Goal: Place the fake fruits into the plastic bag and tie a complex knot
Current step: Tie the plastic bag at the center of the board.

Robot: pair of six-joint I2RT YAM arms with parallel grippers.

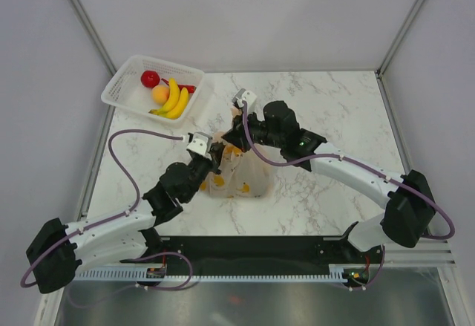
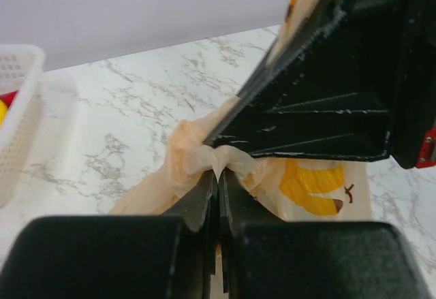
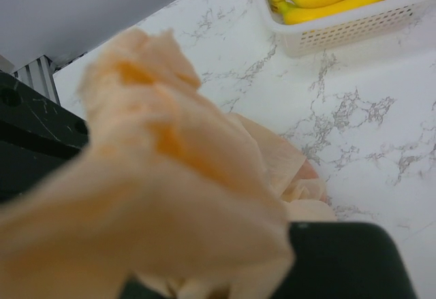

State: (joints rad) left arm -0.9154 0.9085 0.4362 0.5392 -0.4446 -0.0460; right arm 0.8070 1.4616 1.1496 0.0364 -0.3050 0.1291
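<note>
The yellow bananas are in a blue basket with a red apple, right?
No, the basket is white, not blue, as the top external view shows. The bananas do lie in it, with the red apple.

No readable text shows, even on the plastic bag (image 2: 315, 184).

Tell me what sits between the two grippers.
A bunched twist of the plastic bag, pinched by the left gripper; the left wrist view shows it.
</note>
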